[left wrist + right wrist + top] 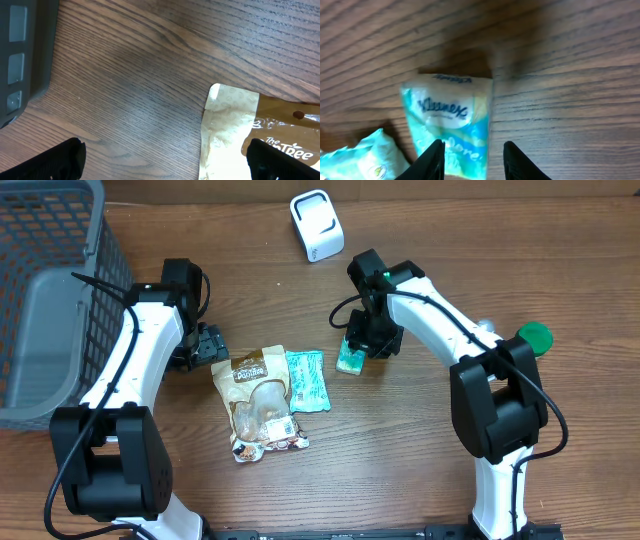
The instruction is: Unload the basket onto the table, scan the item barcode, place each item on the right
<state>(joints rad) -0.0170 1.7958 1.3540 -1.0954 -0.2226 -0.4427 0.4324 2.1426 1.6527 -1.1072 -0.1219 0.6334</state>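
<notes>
R claw (pixel 474 146) part-open above Kleenex pack (pixel 447 112), mid counter (pixel 570 50); L claw (pixel 165 150) wide open, beside brown snack pouch (pixel 232 130).

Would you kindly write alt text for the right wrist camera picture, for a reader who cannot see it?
A slightly blurred pack of Kleenex tissues lies on a wooden table, with the right gripper over its lower end, its two dark fingers spread apart. The corner of a pale green packet shows at bottom left.
</notes>
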